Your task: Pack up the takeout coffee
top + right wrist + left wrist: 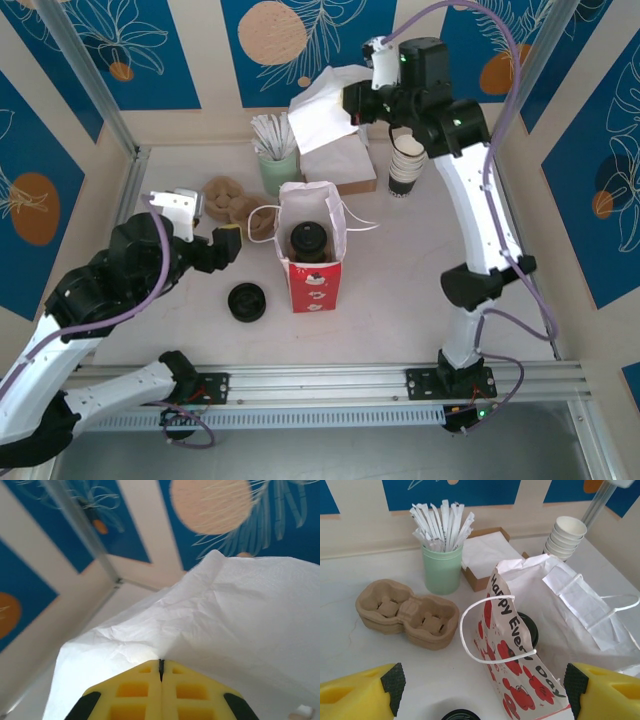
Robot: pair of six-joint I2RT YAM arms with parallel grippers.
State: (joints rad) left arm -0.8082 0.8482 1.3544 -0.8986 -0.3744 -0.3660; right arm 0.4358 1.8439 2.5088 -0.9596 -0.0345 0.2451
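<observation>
Yellow fingers (360, 695) of the left end effector (485, 697) frame the bottom corners of the left wrist view, set wide apart and holding nothing. From above, the left end effector (212, 225) hovers at centre left, just beside the red-and-white paper bag (312, 282). Bag stands upright mid-frame on the worktop (410, 270), mouth open upward. Takeout coffee (310, 240) sits inside it: only its round black top shows down in the opening, cup body hidden by the bag walls. Left wrist view agrees, takeout coffee (530, 627) dark behind the printed panel. Judgement: the cup is packed, and the parted left fingers probably wait by the bag to steady it. Right end effector (362, 100) sits high at upper centre, above the napkin box (345, 172), clamped on a white napkin (322, 108). Right wrist view shows its pads (135, 690) pressed together with the napkin (225, 615) pinched at the seam. Probable reason for the height: to carry the napkin over the bag mouth. Risk: the limp paper may snag the bag's handle (462, 630). Loose black disc (246, 301) lies lower left of the bag, apart from it.
</observation>
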